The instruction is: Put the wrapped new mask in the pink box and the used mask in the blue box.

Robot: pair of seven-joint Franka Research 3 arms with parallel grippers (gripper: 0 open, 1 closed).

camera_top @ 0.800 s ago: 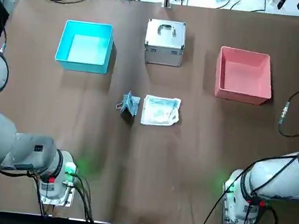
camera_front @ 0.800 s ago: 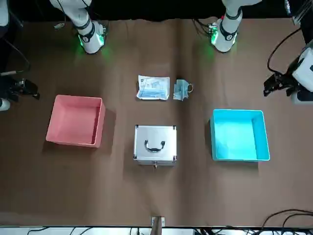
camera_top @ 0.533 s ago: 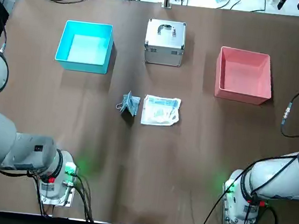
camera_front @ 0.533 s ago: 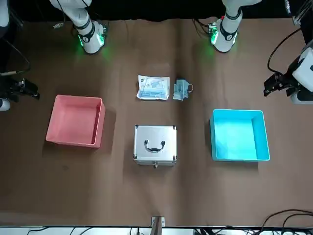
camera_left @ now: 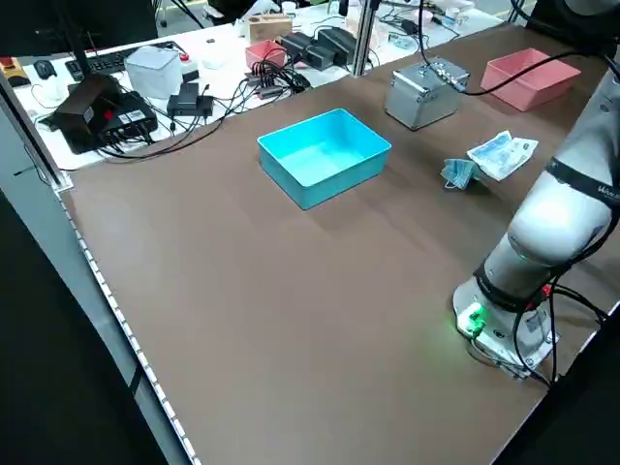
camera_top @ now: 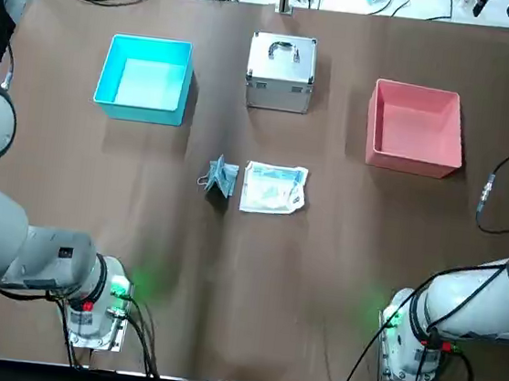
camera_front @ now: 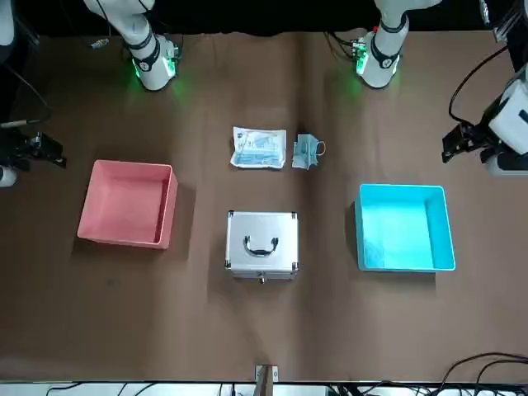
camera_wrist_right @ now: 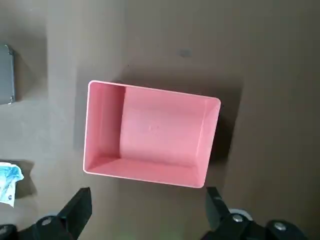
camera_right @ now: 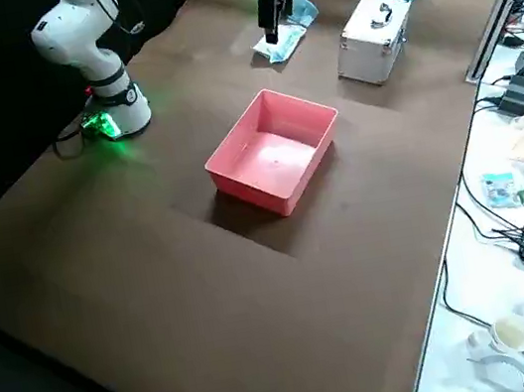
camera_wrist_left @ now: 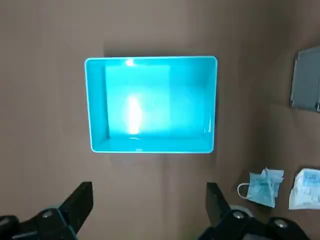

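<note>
The wrapped new mask [camera_top: 274,188] lies flat at the table's middle, a whitish packet with light blue inside. Touching distance to its left sits the used mask [camera_top: 220,176], a small bunched blue mask with ear loops. The blue box [camera_top: 146,79] stands at the far left and the pink box [camera_top: 415,128] at the far right; both hold nothing. My left gripper [camera_front: 472,142] hovers open high beside the blue box [camera_wrist_left: 150,59], off the table's left side. My right gripper [camera_front: 35,148] hovers open high beside the pink box [camera_wrist_right: 150,90]. Neither touches anything.
A silver metal case [camera_top: 281,72] with a handle stands between the two boxes at the far edge. Both arm bases [camera_top: 94,310] sit at the near edge. Cables and devices lie beyond the table's far edge.
The left gripper has shifted very slightly in the front view. The masks, boxes and case have not moved.
</note>
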